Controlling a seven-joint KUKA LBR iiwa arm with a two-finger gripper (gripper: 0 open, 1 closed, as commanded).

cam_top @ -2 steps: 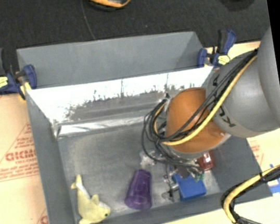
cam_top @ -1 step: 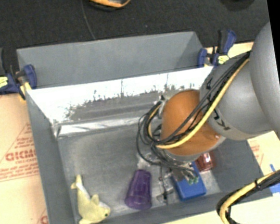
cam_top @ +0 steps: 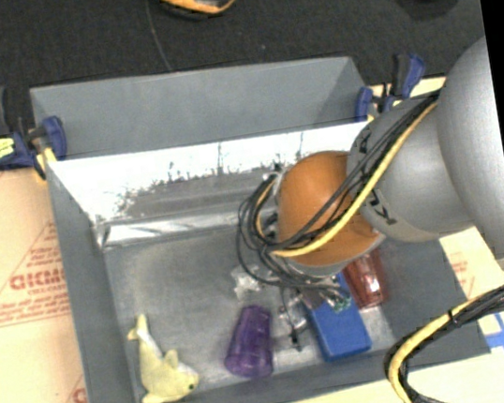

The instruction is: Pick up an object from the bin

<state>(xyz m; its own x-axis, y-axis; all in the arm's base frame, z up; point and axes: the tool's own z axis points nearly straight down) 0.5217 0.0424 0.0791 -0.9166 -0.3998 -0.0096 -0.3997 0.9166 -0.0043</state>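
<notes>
- Purple see-through plastic cup [cam_top: 249, 343] lies on its side near the front edge of the grey metal bin [cam_top: 89, 297], about midway along.
- Gripper [cam_top: 295, 320] hangs just right of it, between it and a blue rectangular block [cam_top: 339, 332]. Open or closed? Honestly can't tell.
- Red clear container [cam_top: 366, 282] sits by the right wall, and a yellow plush dolphin [cam_top: 163, 369] is in the front-left corner.

Bare bin floor [cam_top: 164, 276] centre left; purple container [cam_top: 249, 343], blue block [cam_top: 339, 332], red container [cam_top: 367, 284] close-packed front right.

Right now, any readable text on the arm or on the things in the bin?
On the arm: black lettering beside the cables, partly hidden, not readable.
On the purple piece, blue block, red piece, yellow toy animal: no print visible.
</notes>
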